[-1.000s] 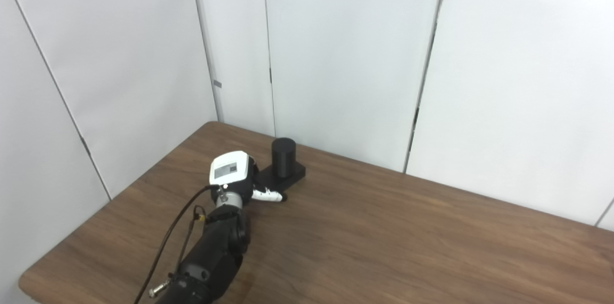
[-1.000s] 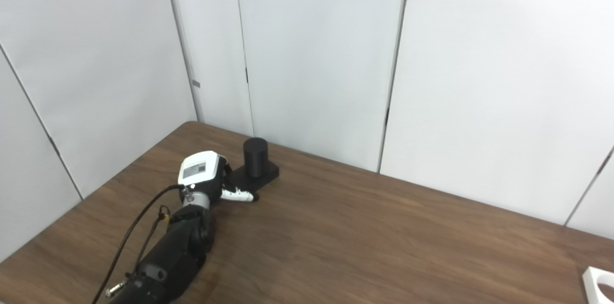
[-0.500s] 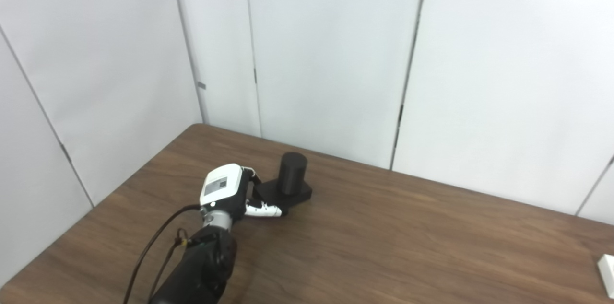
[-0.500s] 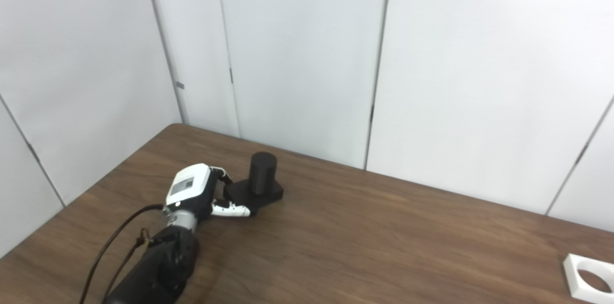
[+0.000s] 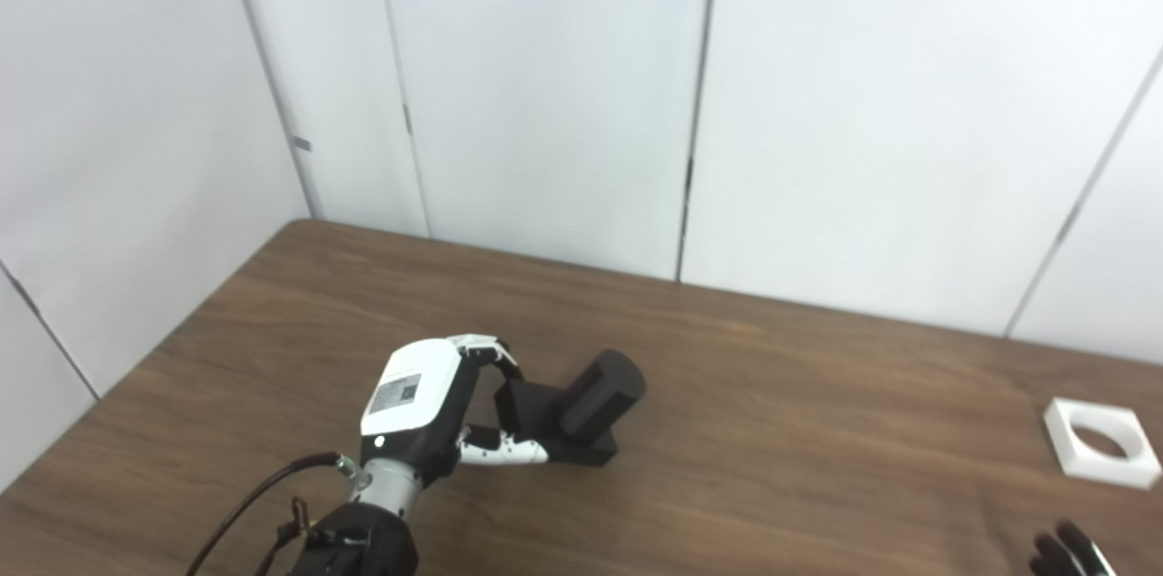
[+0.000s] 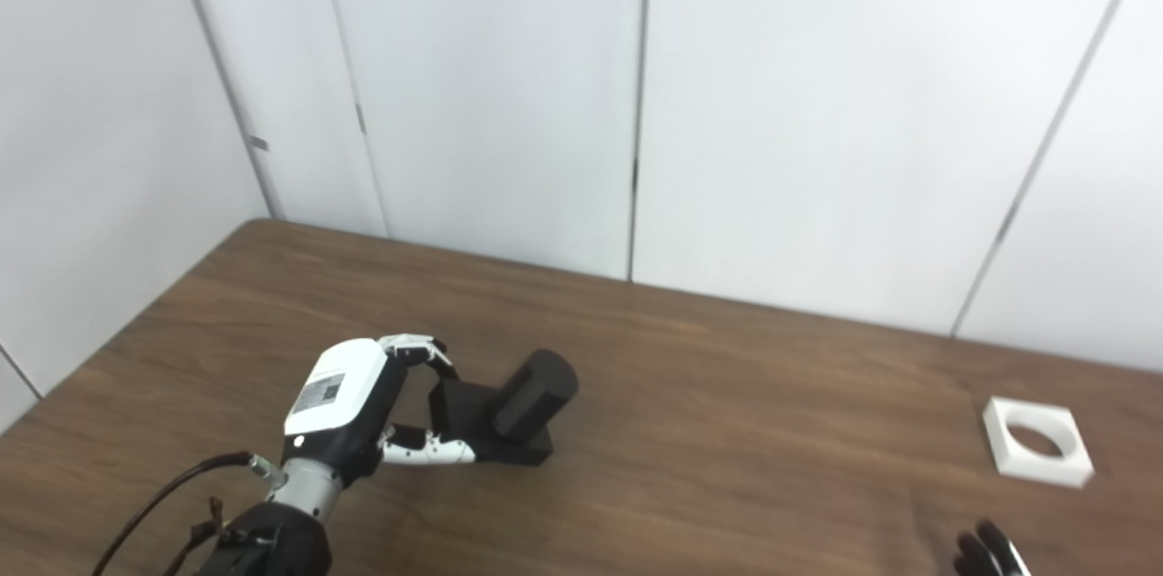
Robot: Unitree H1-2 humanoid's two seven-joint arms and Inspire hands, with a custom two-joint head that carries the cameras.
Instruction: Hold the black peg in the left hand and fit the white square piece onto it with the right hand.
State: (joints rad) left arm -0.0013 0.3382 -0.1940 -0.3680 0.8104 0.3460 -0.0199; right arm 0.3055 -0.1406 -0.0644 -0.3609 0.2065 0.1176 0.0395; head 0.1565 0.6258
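Observation:
The black peg [image 5: 601, 392] is a short cylinder on a square black base [image 5: 536, 408]. My left hand [image 5: 427, 408] is shut on the base, fingers over its top edge and thumb under it. The peg is tipped, its top leaning right, and the base's lower edge is at the table. The white square piece [image 5: 1101, 455] with a round hole lies flat at the far right; it also shows in the right eye view [image 6: 1038, 453]. Only the dark fingertips of my right hand [image 5: 1068, 553] show at the bottom right, short of the white piece.
The brown wooden table [image 5: 772, 431] runs from the left corner to the right edge. White wall panels stand close behind it and on the left. A black cable hangs from my left forearm [image 5: 354, 549].
The camera has swung right, bringing the white piece and the right fingertips into view. My left hand has closed on the base and tipped the upright peg over to the right.

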